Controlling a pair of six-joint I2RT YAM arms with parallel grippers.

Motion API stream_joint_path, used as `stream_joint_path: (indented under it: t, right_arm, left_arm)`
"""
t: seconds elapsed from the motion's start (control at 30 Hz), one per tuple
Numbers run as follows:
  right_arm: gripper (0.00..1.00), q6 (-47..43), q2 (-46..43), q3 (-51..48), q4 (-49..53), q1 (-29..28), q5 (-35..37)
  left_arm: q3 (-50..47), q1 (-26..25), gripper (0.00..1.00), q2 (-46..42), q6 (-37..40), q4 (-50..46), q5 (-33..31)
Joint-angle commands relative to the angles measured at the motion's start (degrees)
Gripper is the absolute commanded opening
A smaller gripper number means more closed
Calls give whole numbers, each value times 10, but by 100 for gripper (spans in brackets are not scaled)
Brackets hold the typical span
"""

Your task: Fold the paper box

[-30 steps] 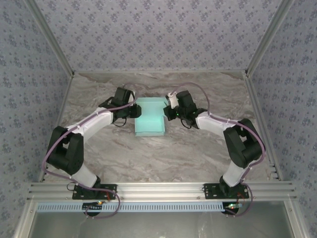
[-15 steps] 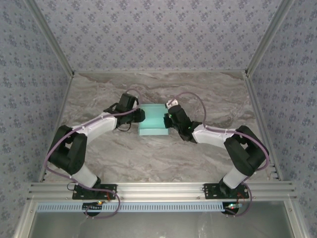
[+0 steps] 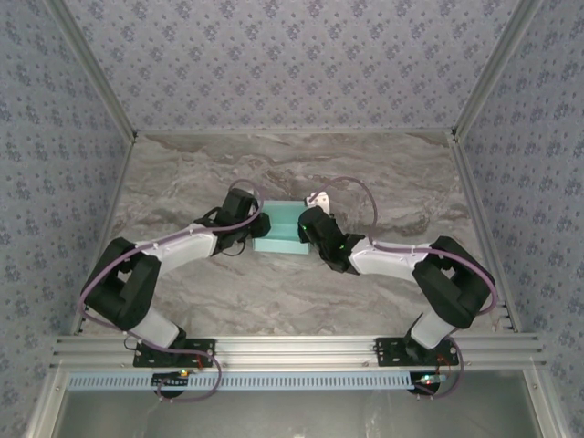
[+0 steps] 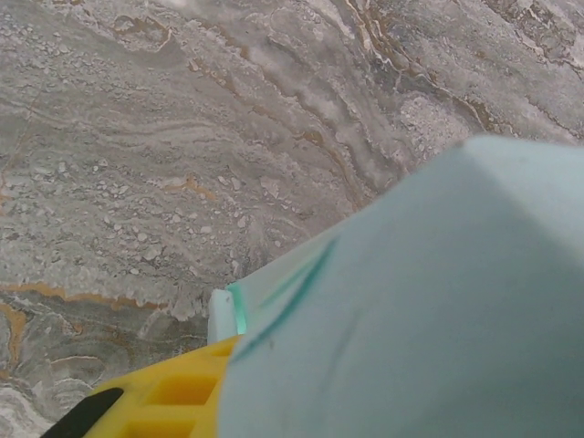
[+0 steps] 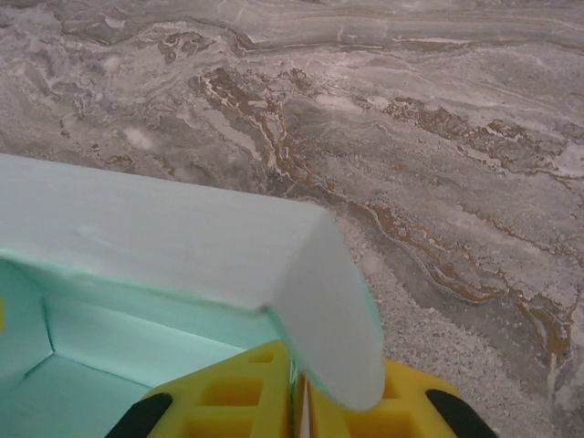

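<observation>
From my seat I see a table [image 3: 182, 283] with a grey-brown marbled top, veined in rust and white, matte and bare around the work. Walls [image 3: 274, 64] papered in a blue-grey flower print close it in at 9, 12 and 3 o'clock. An aluminium rail [image 3: 292, 347] runs across the 6 o'clock edge, with both arm bases bolted to it.

The box [image 3: 281, 230] sits near the middle of the table, a little toward 12 o'clock. It is thin pale aqua card. From above it reads as a small open tray with a darker inside and a lighter strip along its 6 o'clock side. Through the right wrist camera I look into it: the floor and inner walls show in deeper aqua, one long wall stands up across the view, and a rounded, paler flap [image 5: 333, 310] curls down over its end. The left wrist camera gives me a broad pale panel with a dark teal line across it and a small white edge.

The left gripper [image 3: 259, 225] is at the box's 9 o'clock side. One yellow finger [image 4: 164, 401] lies under the card and the other is hidden, so I cannot tell how its jaws stand. The right gripper [image 3: 306, 228] is at the 3 o'clock side. Its yellow fingers [image 5: 228, 397] are pressed nearly together, pinching the box's card between them.
</observation>
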State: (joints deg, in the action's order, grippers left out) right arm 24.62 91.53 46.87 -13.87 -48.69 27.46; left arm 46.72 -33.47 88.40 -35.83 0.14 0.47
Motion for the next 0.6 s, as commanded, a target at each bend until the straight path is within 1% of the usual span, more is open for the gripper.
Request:
stream_joint_path:
  t: [0.0, 0.1, 0.23, 0.3, 0.47, 0.5, 0.57]
  right_arm:
    - [17, 31, -13, 38, 26, -13, -18]
    - [22, 48, -10, 66, 67, -8, -18]
    - [22, 71, -6, 84, 93, -3, -36]
    - [19, 81, -6, 78, 89, -4, -43]
    - [18, 109, -9, 43, 89, -9, -38]
    - [18, 110, -12, 38, 93, -9, -37]
    - [22, 110, -20, 29, 101, -9, -36]
  left_arm:
    - [-12, -13, 29, -14, -10, 4, 9]
    - [-21, -14, 29, -25, -11, 11, -10]
    - [-29, -16, 29, -31, -8, 24, -24]
    - [-31, -19, 29, -29, -8, 28, -30]
    - [-32, -43, 29, -27, -3, 35, -66]
    - [-32, -49, 29, -26, -1, 34, -79]
    - [-32, -58, 29, -25, -2, 32, -107]
